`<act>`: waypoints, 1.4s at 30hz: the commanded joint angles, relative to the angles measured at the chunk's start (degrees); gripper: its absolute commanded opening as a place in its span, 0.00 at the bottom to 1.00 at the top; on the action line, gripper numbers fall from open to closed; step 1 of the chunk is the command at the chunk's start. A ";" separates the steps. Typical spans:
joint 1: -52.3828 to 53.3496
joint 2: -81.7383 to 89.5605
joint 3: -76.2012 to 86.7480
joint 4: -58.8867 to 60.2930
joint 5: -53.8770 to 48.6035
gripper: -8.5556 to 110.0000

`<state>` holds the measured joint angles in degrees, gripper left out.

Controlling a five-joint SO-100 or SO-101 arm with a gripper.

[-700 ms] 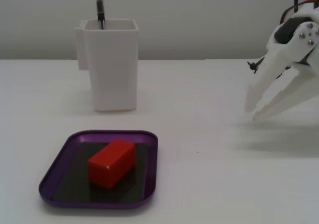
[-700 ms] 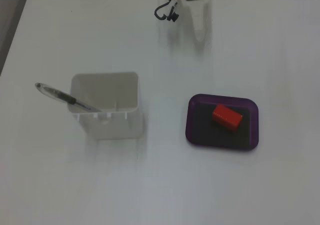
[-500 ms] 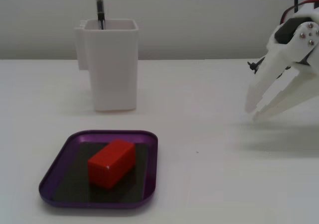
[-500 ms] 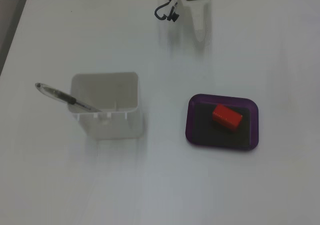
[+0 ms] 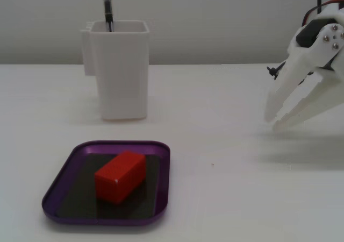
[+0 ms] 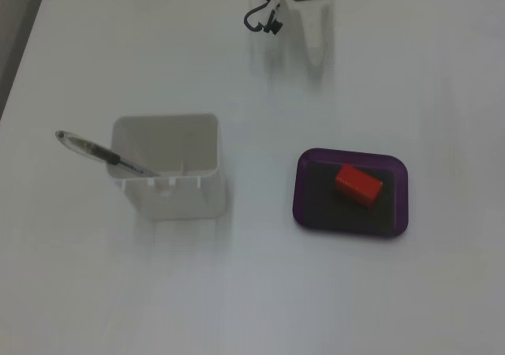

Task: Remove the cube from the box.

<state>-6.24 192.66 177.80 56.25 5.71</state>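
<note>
Released and empty, gripper (image 5: 275, 118) hovers over bench (image 5: 226, 199), well apart from cube (image 5: 120, 176) lying in box (image 5: 67, 169), ungrasped.

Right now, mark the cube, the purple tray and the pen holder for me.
cube (image 5: 121, 176): a fixed view, on its red front face.
purple tray (image 5: 161, 150): a fixed view, on its far right rim.
pen holder (image 6: 170, 126): a fixed view from above, on its inner far wall.

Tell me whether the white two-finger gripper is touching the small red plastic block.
Apart. In a fixed view, the gripper hangs far right of the red block, which lies in the purple tray, bare table between.
</note>
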 commanded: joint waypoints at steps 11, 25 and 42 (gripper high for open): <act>0.53 5.36 -0.62 -0.79 -0.18 0.07; 2.90 0.70 -13.97 -5.71 -9.58 0.08; 5.19 -58.54 -56.34 -7.21 3.08 0.08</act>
<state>-0.62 144.05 132.45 46.67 5.01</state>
